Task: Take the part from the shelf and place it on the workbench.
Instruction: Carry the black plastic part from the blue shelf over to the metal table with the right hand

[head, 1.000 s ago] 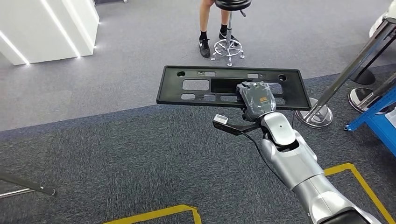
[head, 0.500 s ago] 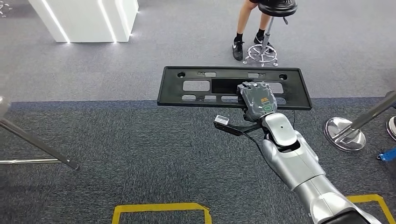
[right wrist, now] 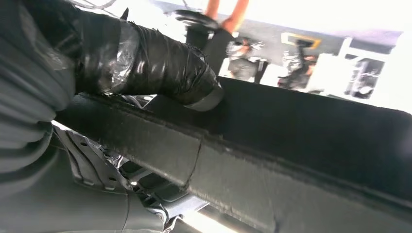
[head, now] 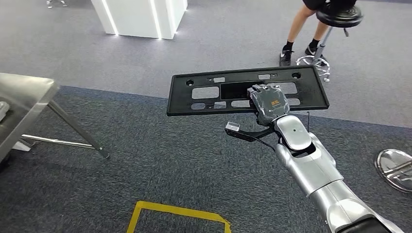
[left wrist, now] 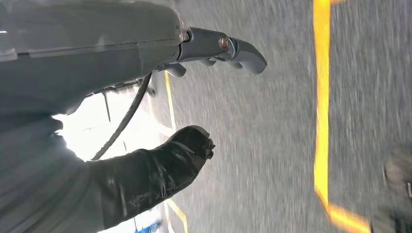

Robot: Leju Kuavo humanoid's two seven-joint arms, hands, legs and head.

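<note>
At your nine o'clock in the head view, a steel tabletop (head: 22, 99) juts in from the edge on slanted legs, standing on the dark carpet. At about eleven o'clock, far back, you have a white block with lit strips (head: 141, 17). Low at six o'clock, a yellow floor marking (head: 177, 213) lies on the carpet.

Centre frame, toward one o'clock, the part (head: 247, 91), a long black flat panel with rectangular cut-outs, hangs level above the floor, well apart from the tabletop. Your right hand (head: 268, 103) grips it near its nearer long edge, right of the middle; the right wrist view shows the taped thumb (right wrist: 160, 65) pressed against the panel's underside.

At one to two o'clock, farther back, a person's legs (head: 299, 31) stand beside a black stool (head: 335, 17). At three to four o'clock, a round chrome base (head: 396, 167) rests on the carpet.

Your left hand (left wrist: 194, 97) shows in the left wrist view over grey carpet and yellow lines, thumb and fingers spread apart with nothing between them.
</note>
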